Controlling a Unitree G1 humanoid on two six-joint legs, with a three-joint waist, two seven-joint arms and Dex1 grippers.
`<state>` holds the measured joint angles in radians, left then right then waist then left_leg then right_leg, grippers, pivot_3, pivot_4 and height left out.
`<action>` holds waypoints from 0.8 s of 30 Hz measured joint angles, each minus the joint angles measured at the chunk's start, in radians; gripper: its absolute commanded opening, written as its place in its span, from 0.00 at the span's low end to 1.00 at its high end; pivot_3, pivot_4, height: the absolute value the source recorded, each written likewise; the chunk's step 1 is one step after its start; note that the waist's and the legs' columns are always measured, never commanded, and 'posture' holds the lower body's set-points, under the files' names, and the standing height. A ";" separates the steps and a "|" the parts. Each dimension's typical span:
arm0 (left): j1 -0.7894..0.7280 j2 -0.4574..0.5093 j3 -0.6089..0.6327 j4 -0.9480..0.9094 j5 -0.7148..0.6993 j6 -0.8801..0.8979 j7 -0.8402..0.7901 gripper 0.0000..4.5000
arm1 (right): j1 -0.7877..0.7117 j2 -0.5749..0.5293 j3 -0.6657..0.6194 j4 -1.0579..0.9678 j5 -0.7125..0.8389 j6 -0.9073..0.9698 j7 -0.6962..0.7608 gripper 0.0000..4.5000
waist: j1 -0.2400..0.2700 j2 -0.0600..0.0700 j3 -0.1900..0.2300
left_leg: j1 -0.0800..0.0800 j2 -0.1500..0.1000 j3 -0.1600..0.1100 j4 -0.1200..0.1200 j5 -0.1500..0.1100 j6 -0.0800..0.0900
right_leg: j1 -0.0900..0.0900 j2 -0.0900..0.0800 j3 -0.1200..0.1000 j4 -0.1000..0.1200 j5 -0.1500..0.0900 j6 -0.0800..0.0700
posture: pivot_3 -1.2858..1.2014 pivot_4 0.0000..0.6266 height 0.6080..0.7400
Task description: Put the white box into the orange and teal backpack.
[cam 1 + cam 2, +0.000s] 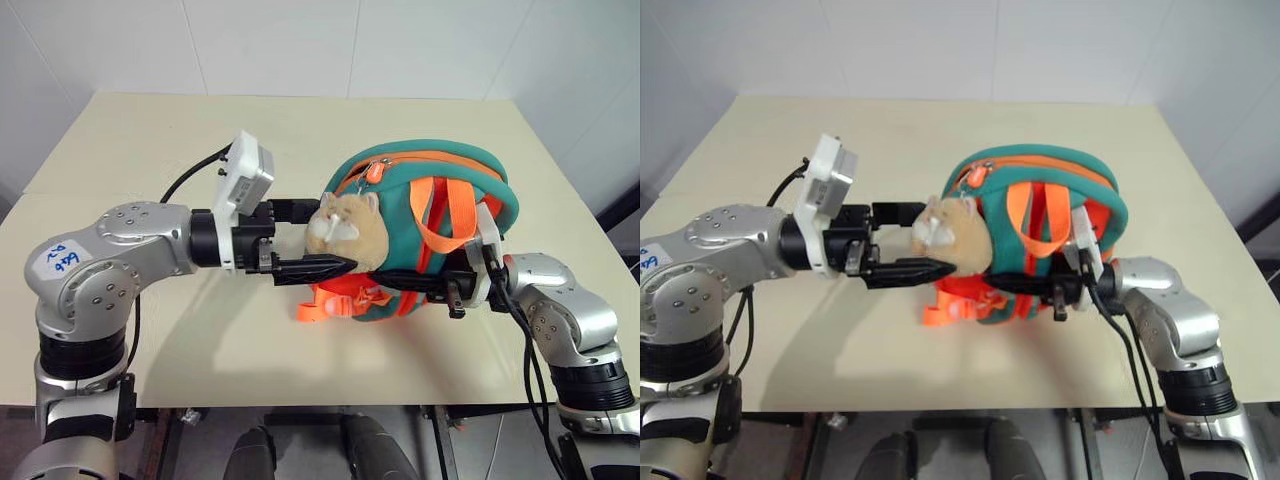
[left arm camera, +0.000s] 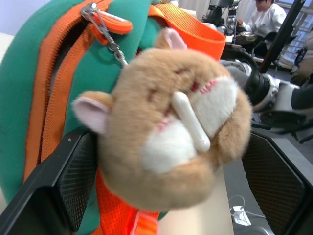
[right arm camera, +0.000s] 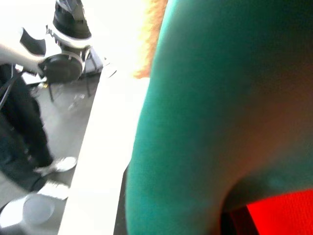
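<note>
I see the backpack (image 1: 430, 215) on the surface (image 1: 150, 130), held between both arms. My left gripper (image 1: 310, 240) is spread around its plush toy (image 1: 345, 228); my right gripper (image 1: 405, 283) is clamped on the backpack's near side.

Silver arms – black cables, black fingers (image 1: 315, 267), white wrist cameras

The plush toy (image 1: 345, 232) blocks the backpack (image 1: 430, 190) front; the table (image 1: 150, 130) around lies open.
</note>
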<state>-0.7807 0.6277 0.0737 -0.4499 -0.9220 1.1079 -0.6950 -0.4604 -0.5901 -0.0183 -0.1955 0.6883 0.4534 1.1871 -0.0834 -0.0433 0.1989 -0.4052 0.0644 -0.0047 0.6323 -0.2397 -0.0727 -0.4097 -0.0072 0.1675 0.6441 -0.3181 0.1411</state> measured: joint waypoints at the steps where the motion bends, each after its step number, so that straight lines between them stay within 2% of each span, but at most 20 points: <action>1: -0.010 -0.002 -0.009 0.007 0.005 -0.001 0.004 1.00 | 0.000 0.008 -0.003 0.000 -0.001 -0.011 -0.010 0.00 | 0.000 0.000 0.000 | 0.000 0.000 0.000 0.000 0.000 0.000 | 0.000 0.000 0.000 0.000 0.000 0.000 | 0.52 0.24 1.00; 2: -0.024 -0.003 -0.020 0.026 0.013 -0.002 0.006 1.00 | 0.001 0.015 -0.006 -0.003 -0.001 -0.021 -0.022 0.00 | 0.000 0.000 0.000 | 0.000 0.000 0.000 0.000 0.000 0.000 | 0.000 0.000 0.000 0.000 0.000 0.000 | 0.52 0.24 1.00; 5: -0.035 0.001 -0.031 0.042 0.023 -0.002 0.004 0.86 | 0.012 0.019 -0.010 -0.027 -0.002 -0.040 -0.046 0.00 | 0.000 0.000 0.000 | 0.000 0.000 0.000 -0.001 0.000 0.000 | 0.000 0.000 0.000 -0.001 0.000 0.000 | 0.52 0.24 1.00; 11: -0.036 0.030 -0.038 0.059 0.013 0.023 -0.028 0.48 | 0.056 0.028 -0.024 -0.073 -0.009 -0.063 -0.100 0.00 | 0.001 0.000 0.000 | 0.000 0.000 0.000 -0.002 0.000 0.000 | 0.000 0.000 0.000 0.000 0.000 0.000 | 0.52 0.24 1.00; 15: -0.034 0.064 -0.034 0.058 -0.018 0.045 -0.050 0.28 | 0.092 0.028 -0.034 -0.103 -0.009 -0.077 -0.134 0.00 | -0.001 0.000 0.000 | 0.000 0.000 0.000 -0.002 0.000 0.000 | -0.001 0.000 0.000 0.000 -0.001 -0.001 | 0.52 0.24 1.00; 19: -0.025 0.121 -0.011 0.046 -0.061 0.071 -0.074 0.21 | 0.126 0.027 -0.076 -0.133 -0.004 -0.080 -0.175 0.00 | -0.001 0.000 0.000 | 0.000 0.000 0.000 -0.003 0.000 0.000 | -0.001 0.000 0.000 0.000 -0.001 -0.001 | 0.52 0.24 1.00; 24: -0.025 0.205 0.005 0.054 -0.069 0.070 -0.125 0.20 | 0.162 0.025 -0.113 -0.167 0.013 -0.076 -0.220 0.00 | -0.002 0.000 0.000 | 0.000 0.000 0.000 -0.003 0.000 0.000 | -0.001 0.000 0.000 -0.001 -0.001 -0.002 | 0.52 0.24 1.00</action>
<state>-0.8055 0.8329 0.0783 -0.3956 -0.9914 1.1779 -0.8200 -0.2985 -0.5647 -0.1314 -0.3630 0.7008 0.3777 0.9667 -0.0851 -0.0431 0.1990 -0.4053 0.0644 -0.0045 0.6293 -0.2397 -0.0729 -0.4112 -0.0071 0.1676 0.6436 -0.3192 0.1396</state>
